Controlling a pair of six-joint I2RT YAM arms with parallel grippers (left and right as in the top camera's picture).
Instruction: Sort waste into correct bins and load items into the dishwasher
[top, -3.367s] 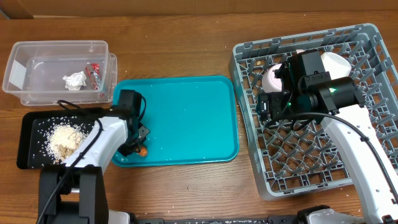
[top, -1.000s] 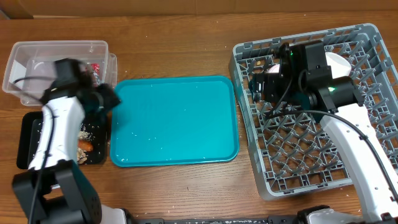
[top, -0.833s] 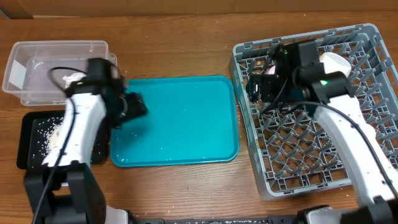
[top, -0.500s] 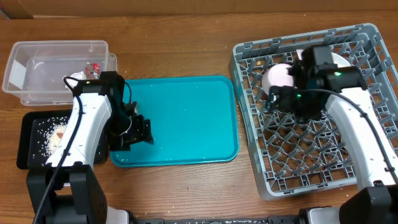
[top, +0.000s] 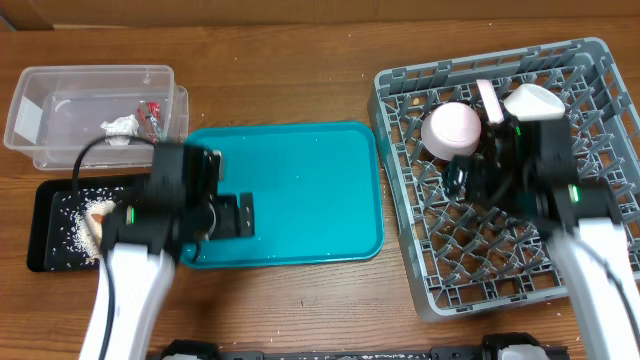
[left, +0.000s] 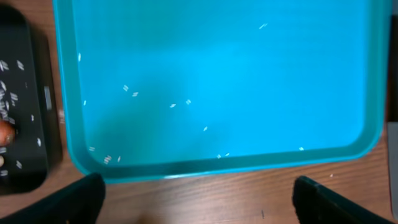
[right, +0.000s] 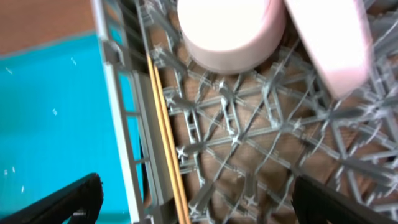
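My left tool (top: 238, 216) hangs wide open and empty over the teal tray (top: 290, 128), near the tray's edge that borders the black tray (top: 45, 240). A careless descent could clip that rim, jolting the tray and scattering its few crumbs (left: 130, 93) onto the bench (top: 300, 60). The food scraps (top: 98, 214) sit in the black tray. The paper ball (top: 118, 127) and wrapper (top: 152, 115) lie in the clear tub (top: 60, 90), off the teal tray's far left corner. My right tool (top: 465, 178) is also spread wide, holding nothing, over the dish rack (top: 500, 290) on the teal tray's right. It could snag a peg or bump the bowl (top: 452, 128). The chopsticks (right: 163, 124) lie along the rack wall nearest the teal tray and might slip through the lattice. I can read no writing; the wrapper's print is too small.
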